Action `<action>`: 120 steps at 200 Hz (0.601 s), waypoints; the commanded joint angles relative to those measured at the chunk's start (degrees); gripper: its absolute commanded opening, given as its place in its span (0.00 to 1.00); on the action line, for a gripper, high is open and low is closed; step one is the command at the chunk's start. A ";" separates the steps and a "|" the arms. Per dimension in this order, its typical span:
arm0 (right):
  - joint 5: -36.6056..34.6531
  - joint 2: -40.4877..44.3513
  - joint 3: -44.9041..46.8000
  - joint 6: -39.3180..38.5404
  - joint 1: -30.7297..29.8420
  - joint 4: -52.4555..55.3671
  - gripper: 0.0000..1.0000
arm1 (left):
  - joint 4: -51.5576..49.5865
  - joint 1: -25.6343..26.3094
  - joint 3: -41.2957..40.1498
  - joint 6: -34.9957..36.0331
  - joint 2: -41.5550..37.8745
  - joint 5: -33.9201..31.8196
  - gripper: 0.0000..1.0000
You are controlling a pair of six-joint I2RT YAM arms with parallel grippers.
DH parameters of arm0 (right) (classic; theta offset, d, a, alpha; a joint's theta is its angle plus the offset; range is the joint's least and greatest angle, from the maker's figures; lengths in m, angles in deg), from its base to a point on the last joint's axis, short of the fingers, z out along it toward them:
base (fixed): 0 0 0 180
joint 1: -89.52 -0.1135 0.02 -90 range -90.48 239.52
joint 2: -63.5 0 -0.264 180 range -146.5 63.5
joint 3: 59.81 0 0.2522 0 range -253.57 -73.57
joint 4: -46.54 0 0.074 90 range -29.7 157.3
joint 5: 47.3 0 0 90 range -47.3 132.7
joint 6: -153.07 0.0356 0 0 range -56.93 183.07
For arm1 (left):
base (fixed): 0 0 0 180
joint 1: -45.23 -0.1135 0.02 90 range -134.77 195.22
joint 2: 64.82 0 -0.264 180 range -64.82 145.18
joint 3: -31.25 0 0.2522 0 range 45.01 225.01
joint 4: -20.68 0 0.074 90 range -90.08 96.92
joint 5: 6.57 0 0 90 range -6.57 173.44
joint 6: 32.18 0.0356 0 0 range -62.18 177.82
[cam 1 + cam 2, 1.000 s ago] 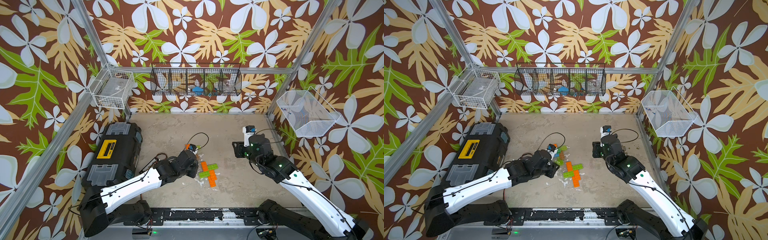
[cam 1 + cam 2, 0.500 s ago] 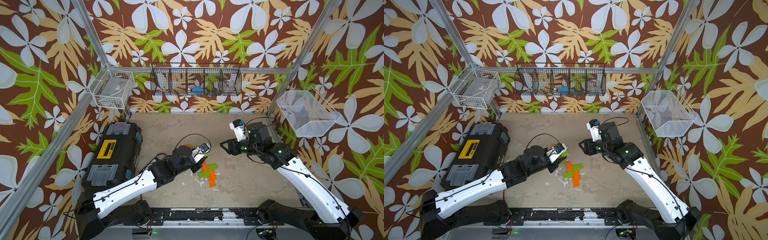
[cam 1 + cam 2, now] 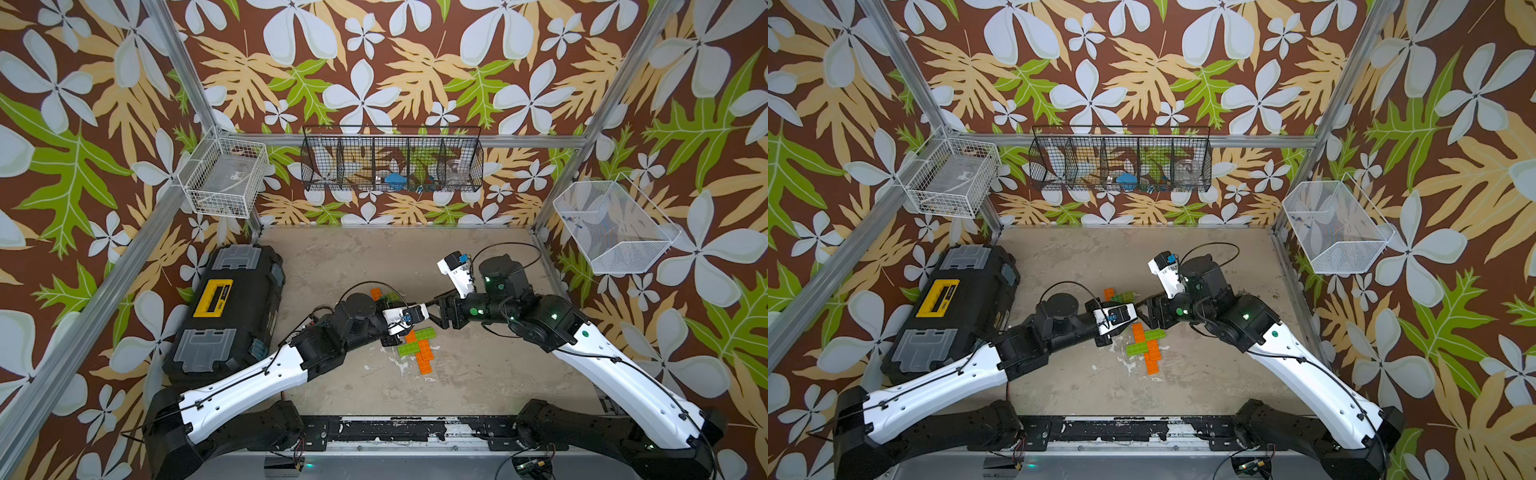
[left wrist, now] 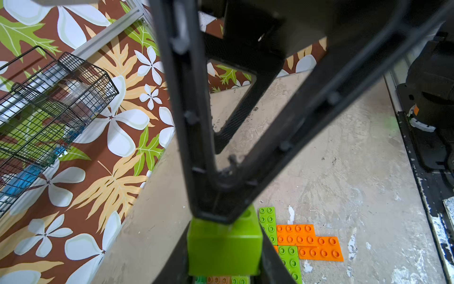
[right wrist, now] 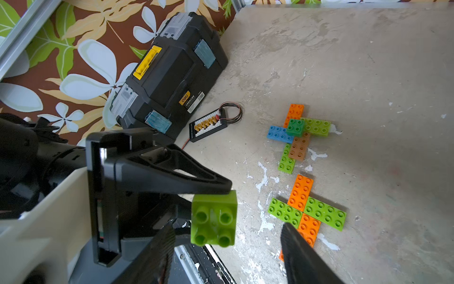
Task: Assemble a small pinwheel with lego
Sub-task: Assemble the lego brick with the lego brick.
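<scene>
Lego plates (image 5: 304,211), three orange and two lime green, are being shown laid flat on the table (image 3: 478,374) as a four-blade cross. In both top views the cross is lying at the centre of the frame, just below the two grippers, and no hub is being carried on it yet. A lime green square brick (image 5: 213,218) is being held clear of the table by the left gripper (image 4: 224,260), whose jaws are clamped on it. The right gripper (image 5: 227,236) is being presented wide, with gaps showing between its fingers and the brick. A second pinwheel (image 5: 296,127), with blue, brown, orange and lime blades under a dark green centre, is lying higher in the frame, partly hidden behind the left arm (image 3: 324,349), and is looking complete. By this reading the blades are done, the held brick is probably the hub, and its seating on the cross's middle is being left to do.
</scene>
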 commanded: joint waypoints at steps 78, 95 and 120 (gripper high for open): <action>3.88 -2.15 -0.19 0.39 -1.70 -1.21 0.57 | 1.21 0.09 -0.06 1.72 -0.58 1.83 0.00; 3.99 -2.41 -0.32 0.55 -1.80 -1.20 0.54 | 1.13 0.08 0.05 1.83 -0.59 2.12 0.00; 3.92 -2.59 -0.23 0.73 -1.87 -1.31 0.50 | 1.00 0.08 0.06 2.01 -0.54 2.31 0.00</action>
